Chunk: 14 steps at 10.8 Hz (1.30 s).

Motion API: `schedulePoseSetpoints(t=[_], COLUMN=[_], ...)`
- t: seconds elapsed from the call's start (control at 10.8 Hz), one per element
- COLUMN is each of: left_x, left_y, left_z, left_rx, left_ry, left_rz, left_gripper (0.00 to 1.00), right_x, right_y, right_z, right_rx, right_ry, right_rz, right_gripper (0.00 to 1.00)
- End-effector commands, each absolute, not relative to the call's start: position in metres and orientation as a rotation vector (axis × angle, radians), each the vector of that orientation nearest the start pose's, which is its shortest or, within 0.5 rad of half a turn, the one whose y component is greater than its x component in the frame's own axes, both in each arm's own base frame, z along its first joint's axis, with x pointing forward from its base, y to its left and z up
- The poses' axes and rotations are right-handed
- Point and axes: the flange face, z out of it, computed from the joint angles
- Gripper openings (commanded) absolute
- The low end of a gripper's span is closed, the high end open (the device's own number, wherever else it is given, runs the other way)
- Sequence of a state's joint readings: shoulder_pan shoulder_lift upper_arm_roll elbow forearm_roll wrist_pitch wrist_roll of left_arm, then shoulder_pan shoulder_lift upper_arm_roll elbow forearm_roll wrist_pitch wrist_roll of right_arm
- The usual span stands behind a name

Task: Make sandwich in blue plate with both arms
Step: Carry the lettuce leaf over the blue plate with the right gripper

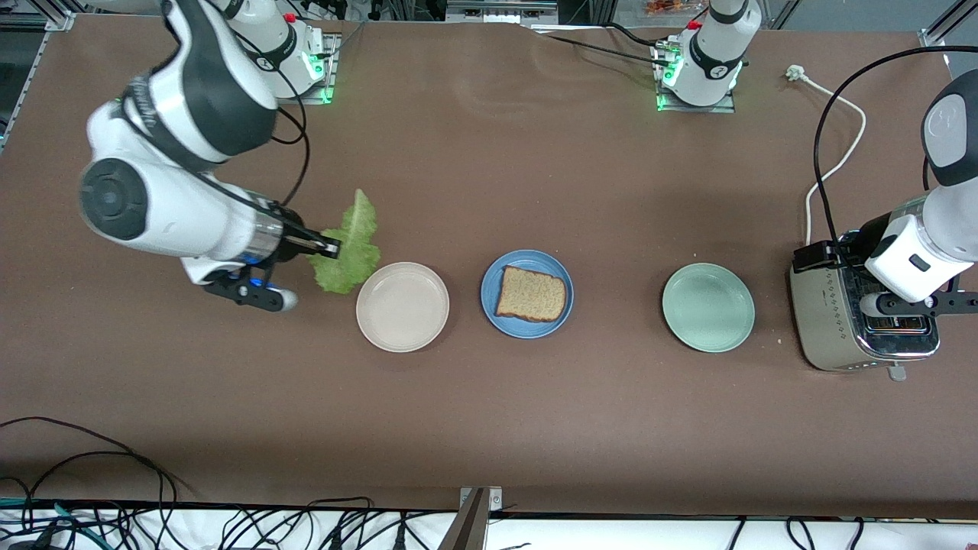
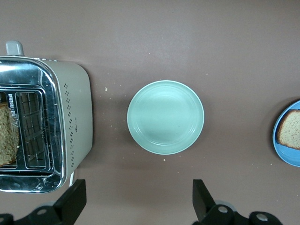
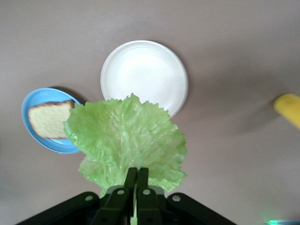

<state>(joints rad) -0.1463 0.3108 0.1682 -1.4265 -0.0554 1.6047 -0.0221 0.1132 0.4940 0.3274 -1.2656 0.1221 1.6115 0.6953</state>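
The blue plate lies mid-table with one slice of brown bread on it. My right gripper is shut on the stem end of a ruffled green lettuce leaf, held up over the table beside the cream plate, toward the right arm's end. In the right wrist view the lettuce leaf fans out from the right gripper, with the blue plate and bread to its left. My left gripper hangs open and empty above the toaster. A second bread slice stands in a toaster slot.
A cream-white plate sits beside the blue plate toward the right arm's end. A pale green plate lies between the blue plate and the toaster. The toaster's white cord runs toward the left arm's base. A yellow object shows in the right wrist view.
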Motion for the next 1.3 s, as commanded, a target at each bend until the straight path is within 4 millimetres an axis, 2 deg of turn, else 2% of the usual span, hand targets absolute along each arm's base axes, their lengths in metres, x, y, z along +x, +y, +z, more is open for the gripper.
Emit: schedulePoseSetpoints(t=[0.0,0.19,0.28,0.37,0.46,0.84,1.12,1.21], left_x=[0.637,0.637,0.637,0.637,0.637,0.634,0.634,0.633], left_y=[-0.006,-0.002,0.012,0.016,0.018,0.018,0.018,0.023], left_z=[0.519,0.520,0.520,0.520,0.521,0.525,0.525,0.526], left_rx=[-3.139,-3.137,-3.137,-3.138,-3.138,-3.137,-3.139,-3.138], left_ry=[-0.087,-0.087,-0.120,-0.127,-0.132,-0.132,-0.130,-0.141], left_rz=[0.203,0.200,0.201,0.198,0.196,0.203,0.203,0.203], left_gripper=[1.00,1.00,1.00,1.00,1.00,1.00,1.00,1.00], right_x=[0.631,0.632,0.630,0.626,0.630,0.621,0.603,0.601], right_y=[0.326,0.357,0.378,0.400,0.407,0.450,0.490,0.496], right_z=[0.453,0.431,0.419,0.408,0.398,0.365,0.329,0.320], right_rx=[-2.852,-2.802,-2.772,-2.742,-2.706,-2.623,-2.598,-2.585], right_ry=[0.549,0.634,0.673,0.708,0.746,0.805,0.787,0.802], right_rz=[0.324,0.281,0.258,0.232,0.210,0.159,0.134,0.133], right_gripper=[0.00,0.00,0.00,0.00,0.00,0.00,0.00,0.00])
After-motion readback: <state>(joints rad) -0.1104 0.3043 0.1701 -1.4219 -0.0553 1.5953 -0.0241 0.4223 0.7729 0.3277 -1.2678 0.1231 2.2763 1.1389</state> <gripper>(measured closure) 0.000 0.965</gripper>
